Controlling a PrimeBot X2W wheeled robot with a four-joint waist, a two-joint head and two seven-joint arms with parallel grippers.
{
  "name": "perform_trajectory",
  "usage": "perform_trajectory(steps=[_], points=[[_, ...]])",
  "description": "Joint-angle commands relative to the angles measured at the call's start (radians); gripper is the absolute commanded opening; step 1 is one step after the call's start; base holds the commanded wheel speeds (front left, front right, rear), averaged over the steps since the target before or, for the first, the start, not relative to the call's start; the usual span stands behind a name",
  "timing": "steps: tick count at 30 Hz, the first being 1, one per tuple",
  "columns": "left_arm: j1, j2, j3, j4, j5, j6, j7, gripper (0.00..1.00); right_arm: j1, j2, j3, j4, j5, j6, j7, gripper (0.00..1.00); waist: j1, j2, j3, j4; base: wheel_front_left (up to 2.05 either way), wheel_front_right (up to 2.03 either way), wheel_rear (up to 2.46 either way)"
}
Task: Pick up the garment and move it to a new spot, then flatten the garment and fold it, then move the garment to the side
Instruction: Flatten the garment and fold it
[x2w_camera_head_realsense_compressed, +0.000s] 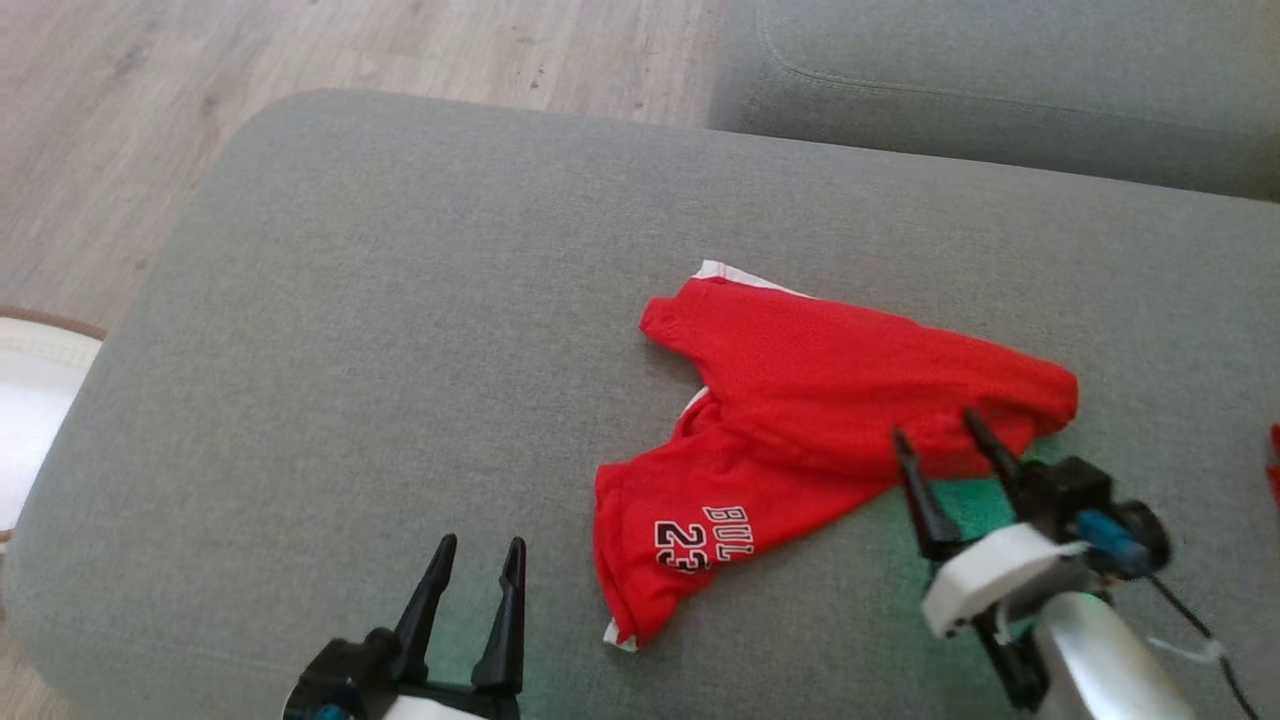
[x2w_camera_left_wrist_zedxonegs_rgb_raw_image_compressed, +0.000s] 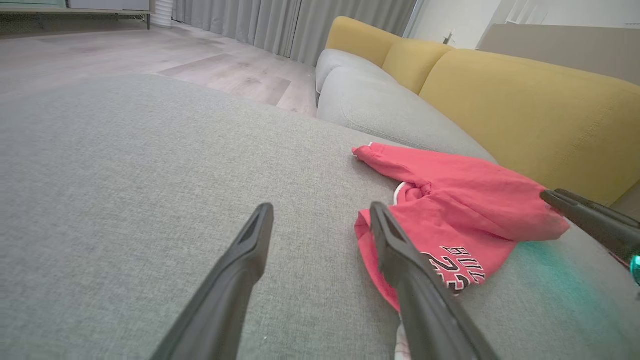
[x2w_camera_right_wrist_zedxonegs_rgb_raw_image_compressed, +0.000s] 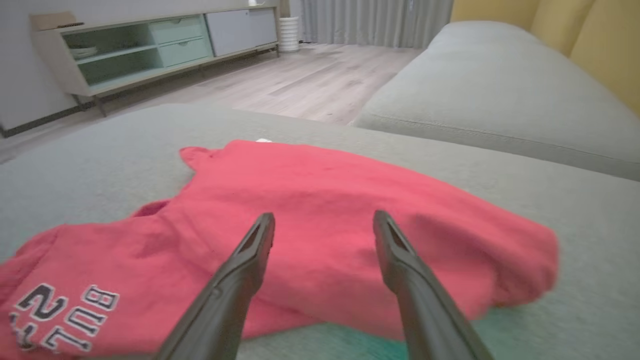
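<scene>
Red Bulls shorts lie crumpled centre-right on the sofa cushion; left end effector and right end effector gape empty; flattening, folding remain

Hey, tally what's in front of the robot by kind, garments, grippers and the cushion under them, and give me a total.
Red fabric garment with white trim: 1
Black two-fingered grippers: 2, left gripper and right gripper, both open
Grey fabric cushion: 1
Total: 4
Uncounted: a red sliver at the head view's right edge, too cut off to identify.
</scene>
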Motion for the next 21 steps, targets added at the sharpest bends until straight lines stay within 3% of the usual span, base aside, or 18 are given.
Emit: perform_trajectory(steps=[1, 5, 10, 14, 21], points=[[-0.032, -0.002, 0.027, -0.024, 0.002, 0.002, -0.005, 1.00, -0.059, 0.003, 0.049, -0.024, 0.015, 0.002, 0.002, 1.00, 0.0000, 0.0000, 0.000, 0.010, 0.00, 0.00, 0.00], [-0.032, -0.002, 0.014, -0.023, -0.002, 0.000, -0.005, 1.00, -0.086, 0.006, 0.142, -0.008, 0.065, 0.002, 0.010, 1.00, 0.0000, 0.0000, -0.002, 0.033, 0.00, 0.00, 0.00], [-0.029, -0.002, -0.073, -0.001, -0.016, -0.006, -0.005, 1.00, -0.090, 0.011, 0.179, 0.008, 0.090, 0.002, -0.001, 1.00, 0.0000, 0.0000, -0.006, 0.037, 0.00, 0.00, 0.00], [-0.050, -0.002, -0.183, 0.040, -0.047, -0.007, -0.005, 1.00, -0.092, 0.018, 0.187, 0.009, 0.097, 0.002, -0.008, 1.00, 0.0000, 0.0000, -0.003, 0.011, 0.00, 0.00, 0.00], [-0.113, -0.002, -0.268, 0.202, -0.105, -0.007, -0.005, 1.00, -0.101, 0.009, 0.185, 0.000, 0.100, 0.002, -0.012, 1.00, 0.0000, 0.0000, 0.013, -0.067, 0.00, 0.00, 0.00]])
